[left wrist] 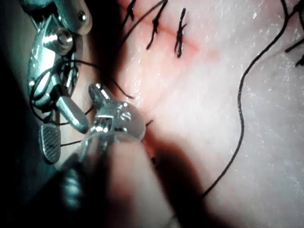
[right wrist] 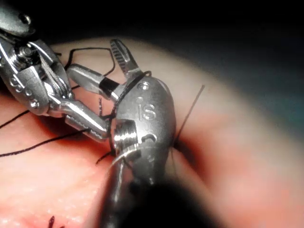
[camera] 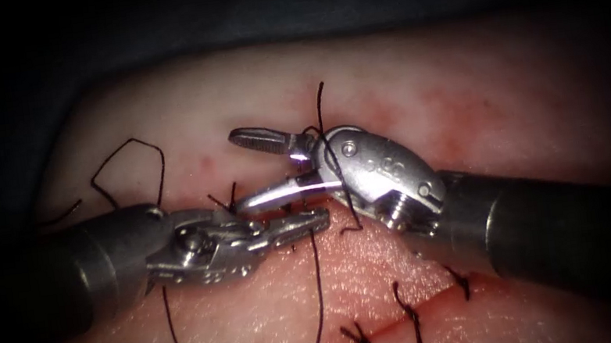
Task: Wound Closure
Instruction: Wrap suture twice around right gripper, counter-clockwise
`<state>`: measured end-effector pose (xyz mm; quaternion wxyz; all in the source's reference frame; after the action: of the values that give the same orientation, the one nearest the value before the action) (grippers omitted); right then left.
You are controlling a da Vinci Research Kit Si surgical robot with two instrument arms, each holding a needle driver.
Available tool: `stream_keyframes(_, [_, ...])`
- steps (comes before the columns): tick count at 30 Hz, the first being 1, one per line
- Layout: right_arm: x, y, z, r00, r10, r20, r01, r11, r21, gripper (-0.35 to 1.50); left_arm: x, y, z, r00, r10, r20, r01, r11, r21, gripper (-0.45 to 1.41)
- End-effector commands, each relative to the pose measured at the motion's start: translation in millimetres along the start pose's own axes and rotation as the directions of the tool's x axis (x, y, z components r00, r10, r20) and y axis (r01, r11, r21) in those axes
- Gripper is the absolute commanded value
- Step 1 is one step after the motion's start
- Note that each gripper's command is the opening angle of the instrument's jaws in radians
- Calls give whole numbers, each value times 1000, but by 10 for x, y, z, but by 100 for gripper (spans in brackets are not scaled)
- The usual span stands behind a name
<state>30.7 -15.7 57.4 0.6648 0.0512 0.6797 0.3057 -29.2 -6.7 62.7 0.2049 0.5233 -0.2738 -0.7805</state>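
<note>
1. Your right silver needle-driver gripper (camera: 273,166) stands with its jaws spread, dark suture thread (camera: 328,153) looped around it, holding nothing.
2. Your left steel gripper (camera: 304,223) lies closed, just below it; whether it pinches thread, I cannot tell.
3. The pale pink tissue (camera: 263,327) carries three stitches (camera: 412,323) along the red cut (camera: 390,331).

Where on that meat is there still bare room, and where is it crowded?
Bare tissue lies above the right tool, and at lower left between two hanging strands of thread. It is crowded mid-picture: the open right tool, wrapped in thread, meets the left tool, with stitches on the cut below.
</note>
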Motion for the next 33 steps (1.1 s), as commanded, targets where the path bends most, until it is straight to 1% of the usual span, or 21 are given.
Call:
stream_keyframes(1, [-3, 5, 10, 998, -25, 59, 25, 1000, 11, 118, 4, -6, 4, 1000, 5, -5, -5, 1000, 5, -45])
stream_keyframes(2, [-5, 5, 9, 995, -36, 95, 34, 999, 24, 111, 7, -7, 2, 1000, 6, -7, -6, 1000, 5, -45])
stream_keyframes(3, [-9, 4, 6, 986, -56, 158, 48, 997, 56, 93, 13, -11, -2, 1000, 7, -10, -7, 1000, 4, -45])
stream_keyframes(4, [-12, 3, 4, 976, -73, 204, 57, 995, 85, 86, 15, -13, -4, 1000, 12, -12, -12, 1000, 4, -45])
stream_keyframes(5, [-15, 2, 3, 970, -83, 229, 62, 993, 100, 83, 17, -15, -6, 1000, 12, -13, -12, 1000, 4, -45])
stream_keyframes(6, [-15, 2, 3, 970, -83, 229, 62, 993, 100, 83, 17, -15, -6, 1000, 12, -13, -12, 1000, 4, -45])
stream_keyframes(7, [-24, 1, -2, 953, -98, 287, 63, 990, 126, 83, 21, -22, -14, 999, 28, -19, -28, 1000, 3, -45])
stream_keyframes(10, [-34, -1, -7, 932, -115, 344, 64, 985, 158, 76, 24, -29, -20, 999, 42, -25, -42, 999, 3, -45])
stream_keyframes(12, [-44, -5, -10, 914, -137, 382, 64, 978, 196, 74, 19, -38, -23, 998, 51, -33, -51, 999, 4, -45])
stream_keyframes(13, [-48, -7, -11, 907, -135, 400, 39, 970, 239, 74, 12, -43, -23, 998, 48, -47, -48, 999, 5, -45])
stream_keyframes(16, [-54, -8, -12, 906, -126, 405, -3, 953, 303, 74, -1, -52, -23, 997, 35, -70, -34, 999, 7, -45])
stream_keyframes(17, [-57, -8, -13, 908, -96, 409, -50, 941, 333, 74, -9, -58, -23, 996, 26, -81, -26, 1000, 7, -45])
stream_keyframes(20, [-58, -6, -14, 916, -79, 394, -84, 922, 379, 83, -21, -66, -23, 995, 19, -101, -19, 1000, 9, -45])
stream_keyframes(21, [-59, -5, -15, 919, -63, 390, -107, 910, 400, 84, -31, -72, -23, 994, 10, -113, -9, 1000, 10, -45])
stream_keyframes(25, [-61, -5, -18, 921, -24, 389, -166, 879, 447, 84, -49, -77, -18, 989, -2, -148, 2, 1000, -2, -45])
stream_keyframes(26, [-62, -5, -19, 927, -8, 376, -184, 862, 473, 86, -58, -75, -11, 984, -5, -180, 1, 1000, -26, -45])
stream_keyframes(28, [-62, -5, -20, 946, 34, 323, -206, 831, 516, 83, -70, -67, 0, 980, -5, -200, -4, 999, -44, -45])
stream_keyframes(30, [-62, -4, -22, 954, 85, 288, -236, 804, 545, 79, -78, -62, 7, 978, -3, -210, -8, 999, -51, -45])
stream_keyframes(31, [-62, -4, -22, 954, 85, 288, -236, 804, 545, 79, -78, -62, 7, 978, -3, -210, -8, 999, -51, -45])
stream_keyframes(32, [-62, -3, -25, 958, 132, 254, -260, 775, 576, 77, -87, -56, 12, 975, -13, -220, 0, 998, -62, -45])
stream_keyframes(33, [-62, -3, -26, 958, 156, 241, -272, 761, 589, 77, -91, -53, 13, 974, -19, -224, 4, 998, -66, -45])
